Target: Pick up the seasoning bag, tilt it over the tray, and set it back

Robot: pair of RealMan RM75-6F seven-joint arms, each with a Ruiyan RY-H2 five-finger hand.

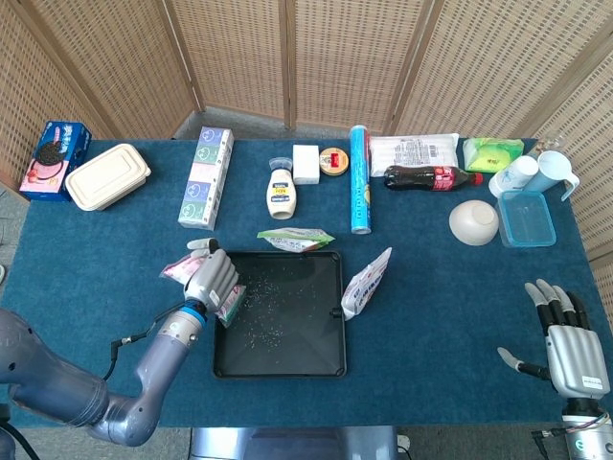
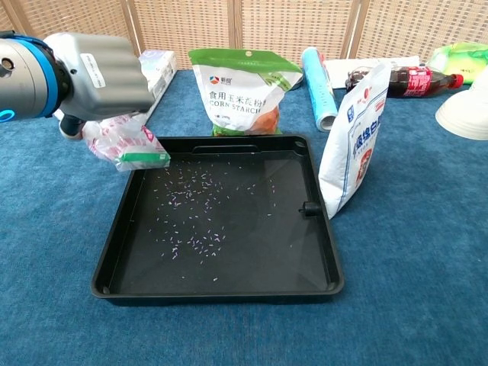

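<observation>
My left hand [image 1: 213, 276] [image 2: 103, 75] grips a clear pink seasoning bag [image 2: 122, 142] [image 1: 179, 268] with a green strip at its mouth. The bag is tilted, mouth down and to the right, over the left rim of the black tray [image 2: 114, 240] [image 1: 279, 359]. Small purple grains [image 2: 194, 206] lie scattered on the tray floor. My right hand [image 1: 569, 345] hovers open above the table's near right corner, far from the tray, fingers spread and empty.
A corn starch bag [image 2: 238, 90] stands behind the tray and a white pouch [image 2: 352, 137] leans at its right edge. Along the back stand a blue tube [image 1: 359, 190], cola bottle [image 1: 433, 177], mayonnaise bottle [image 1: 280, 195], boxes and a white bowl [image 1: 474, 221].
</observation>
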